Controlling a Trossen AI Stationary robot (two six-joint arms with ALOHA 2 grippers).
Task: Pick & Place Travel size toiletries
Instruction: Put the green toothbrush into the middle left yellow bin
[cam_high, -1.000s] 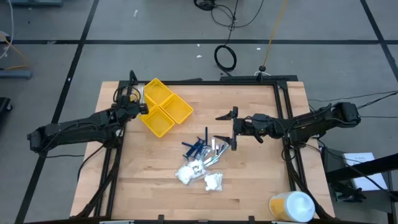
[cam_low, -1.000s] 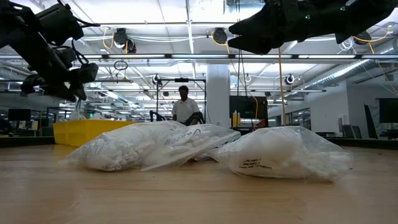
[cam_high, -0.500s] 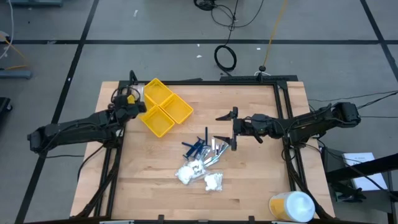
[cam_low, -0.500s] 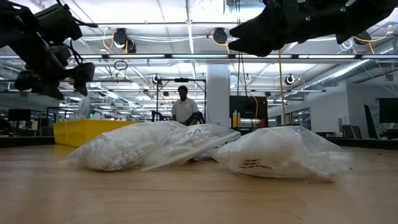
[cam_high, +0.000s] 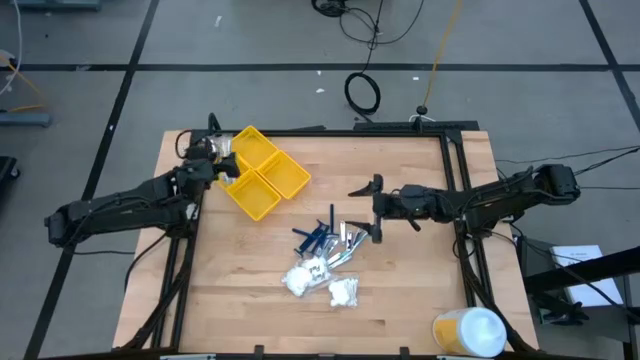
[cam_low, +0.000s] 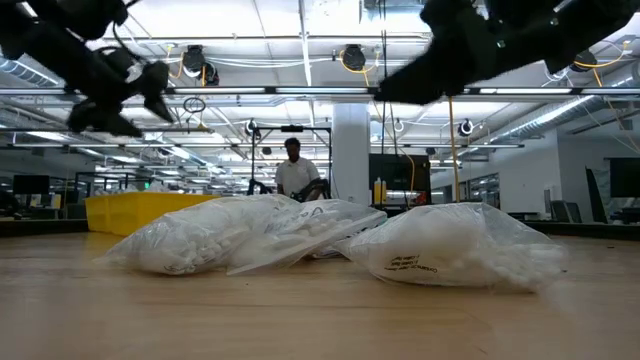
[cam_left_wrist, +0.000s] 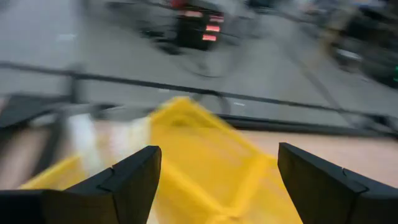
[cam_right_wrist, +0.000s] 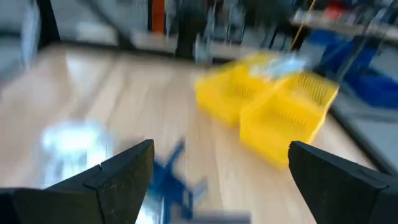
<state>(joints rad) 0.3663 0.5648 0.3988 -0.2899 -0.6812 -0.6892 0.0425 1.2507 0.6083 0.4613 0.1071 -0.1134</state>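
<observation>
**High view and wrist views: two open pincers above a desk of travel toiletries**

High view shows the wooden desk (cam_high: 400, 300) from above. The left pincer (cam_high: 207, 152) is at the far left corner of the desk, just beside the outer edge of the yellow tray (cam_high: 262, 172). In the left wrist view its two dark fingers (cam_left_wrist: 121, 183) stand wide apart with nothing between them, and the tray fills the gap ahead.

The right pincer (cam_high: 374, 208) is near the middle of the desk, just beside the pile of toiletries. Its fingers (cam_right_wrist: 115, 177) are likewise spread wide and hold nothing.

The toiletries lie in a loose cluster at mid-desk, except for some clear packets in the tray. The slim blue sticks (cam_high: 313, 236) lie farthest from the front edge, the silvery packets (cam_high: 349, 240) touch them on the right-arm side, and the clear bags of white lumps (cam_high: 318, 279) lie nearer the front edge. In the low view the bags (cam_low: 300, 240) rest flat on the desk, touching one another.

A white-and-yellow round container (cam_high: 469, 333) stands at the front right corner, well apart from the cluster. A person (cam_low: 296, 172) stands in the room beyond the desk.
</observation>
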